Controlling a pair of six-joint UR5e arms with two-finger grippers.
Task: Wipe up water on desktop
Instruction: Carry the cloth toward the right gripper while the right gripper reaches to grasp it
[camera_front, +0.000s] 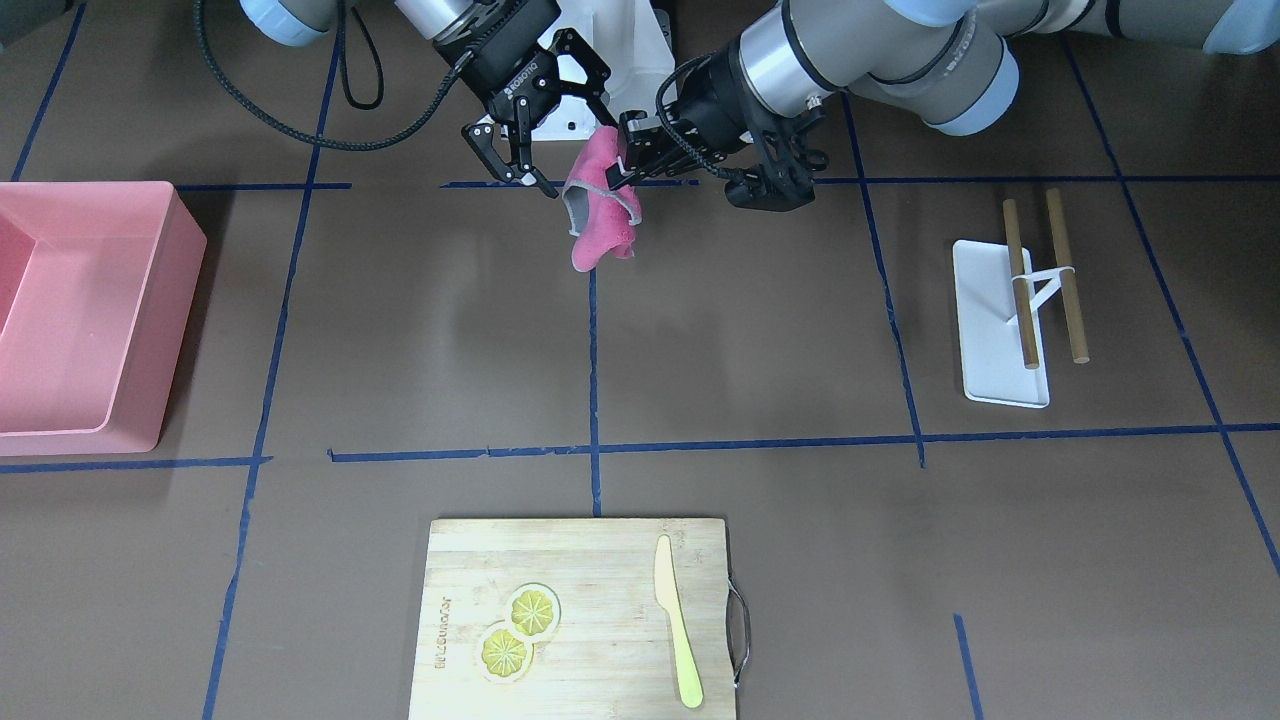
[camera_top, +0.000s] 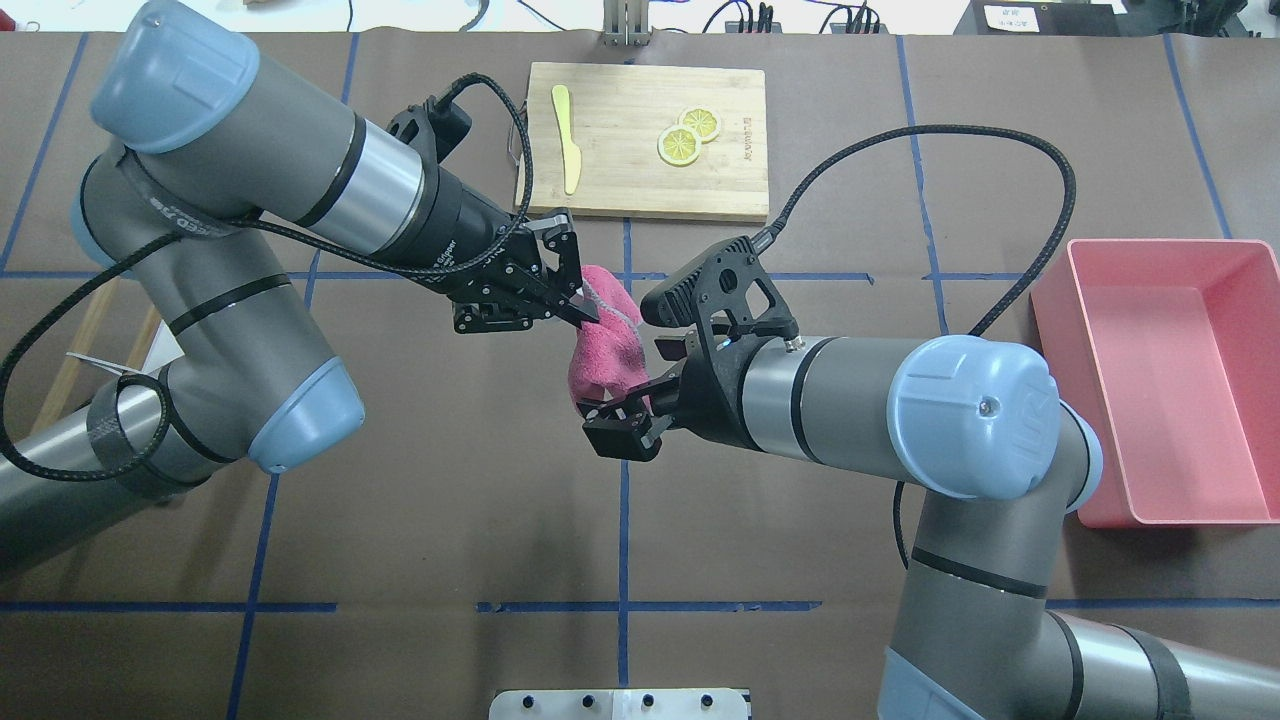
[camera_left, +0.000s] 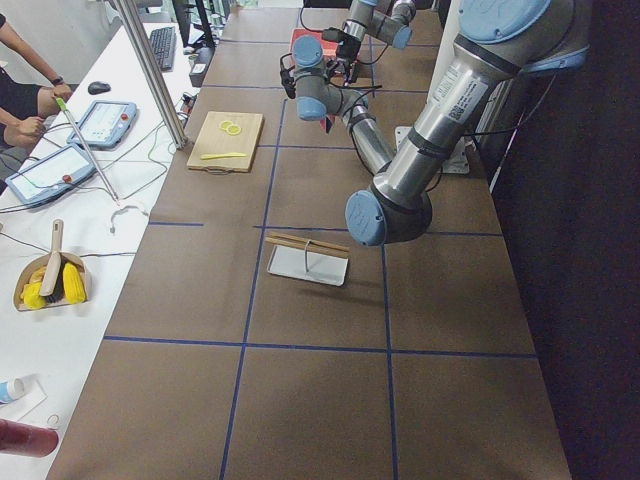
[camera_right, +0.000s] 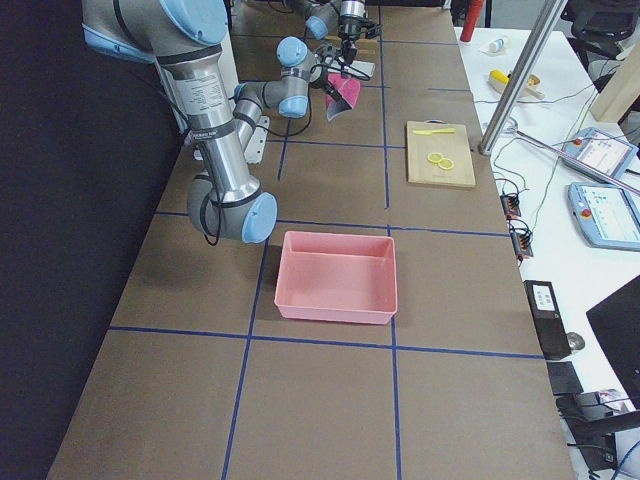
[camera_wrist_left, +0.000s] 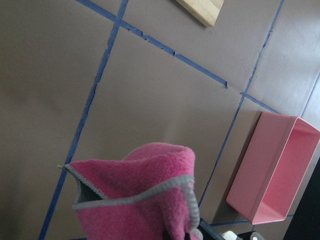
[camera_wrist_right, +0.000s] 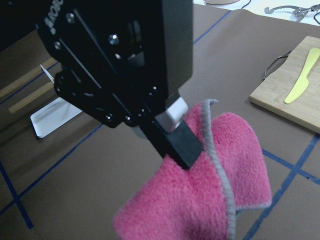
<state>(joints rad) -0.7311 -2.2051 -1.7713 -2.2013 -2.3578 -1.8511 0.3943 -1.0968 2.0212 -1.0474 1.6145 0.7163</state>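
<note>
Jaws of the left gripper (camera_front: 628, 168) pinch a fuzzy pink cloth (camera_front: 598, 228) hanging lengthwise downward over the dark-brown taped desk (camera_front: 760, 330); jaws of the right gripper (camera_front: 575, 150) gape wide.

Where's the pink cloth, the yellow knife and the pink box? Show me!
pink cloth (camera_front: 600, 215): front-facing view, middle of the hanging fold.
yellow knife (camera_front: 675, 620): front-facing view, around where the blade meets the handle.
pink box (camera_top: 1190, 380): overhead view, its bare floor.
</note>
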